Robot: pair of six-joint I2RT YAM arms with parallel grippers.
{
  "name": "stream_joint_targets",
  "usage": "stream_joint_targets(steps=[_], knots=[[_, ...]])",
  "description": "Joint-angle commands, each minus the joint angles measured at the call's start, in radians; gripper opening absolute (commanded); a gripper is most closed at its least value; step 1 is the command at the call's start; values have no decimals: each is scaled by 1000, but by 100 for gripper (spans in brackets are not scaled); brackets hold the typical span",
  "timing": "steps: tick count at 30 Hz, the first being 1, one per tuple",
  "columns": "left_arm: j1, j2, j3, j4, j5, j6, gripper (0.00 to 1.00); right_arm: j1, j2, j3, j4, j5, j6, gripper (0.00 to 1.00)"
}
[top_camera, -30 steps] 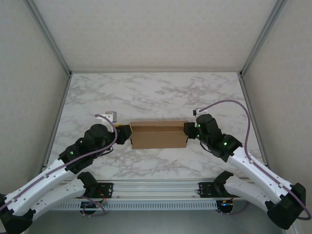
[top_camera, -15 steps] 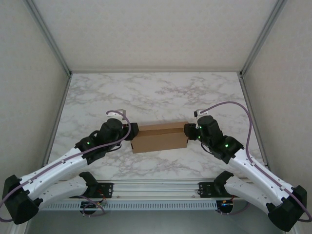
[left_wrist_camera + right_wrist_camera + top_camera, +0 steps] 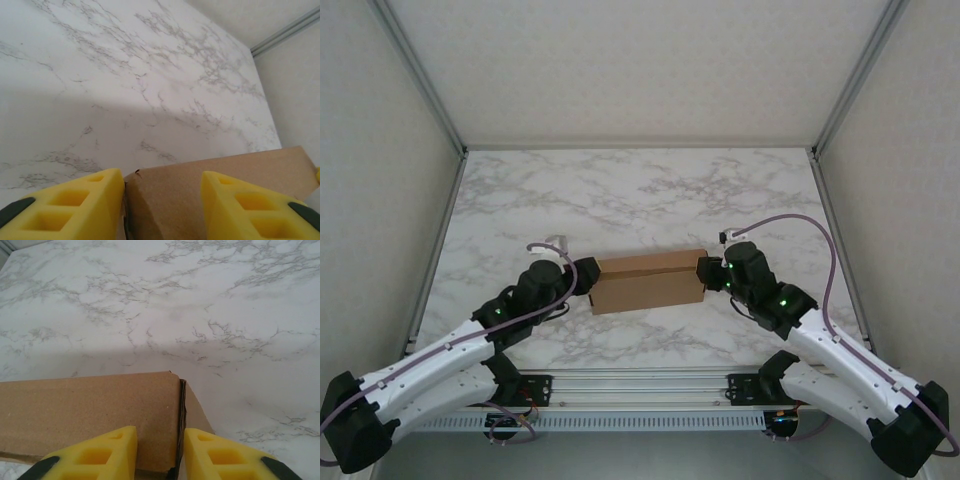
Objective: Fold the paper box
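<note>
Mid tabletop, long side running left-right, lies the paper box, looking closed up into a low brick shape between the two arms. Judging by looks: light, thin corrugated cardbd, stiff across the panels but bends easily at creases. It'll prob. slide on the smooth marble-look top if shoved from one end only, and dent if squeezed hard. Best hold is prob. at the ends, on a wall edge or flap, w/ the other hand bracing the opposite end. The left hand is at the box's left end, fingers approx half apart w/ cardbd in the gap; can't tell if it's actually pinching. The right hand is at the right end, fingers approx a third apart, astride the corner seam, not nipping the end wall. Hard to make out: from above both box ends sit under the hands, and the wrist views cut off the box's lower part, so can't say whether tabs/flaps are tucked in.
</note>
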Motion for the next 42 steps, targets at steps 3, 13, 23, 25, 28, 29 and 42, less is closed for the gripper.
stream_joint_targets(steps=[3,13,23,25,28,29,42], knots=[[4,-27,-121,-89,-32,-108,46,6,4,-28,-154,31,3,34],[-7,-35,-147,-95,-19,-114,45,6,49,42,-172,15,-18,40],[-8,-36,-179,-110,-42,-82,40,-78,49,124,-187,-258,-59,47],[-9,-29,-179,-112,-43,-75,39,-97,43,113,-176,-291,-50,45],[-9,-26,-181,-115,-45,-71,39,-123,42,89,-174,-300,-39,40],[-11,-26,-183,-116,-47,-69,38,-135,40,73,-166,-303,-34,39],[-36,-11,-249,-117,-45,-90,30,-148,146,-44,-218,-219,78,20]])
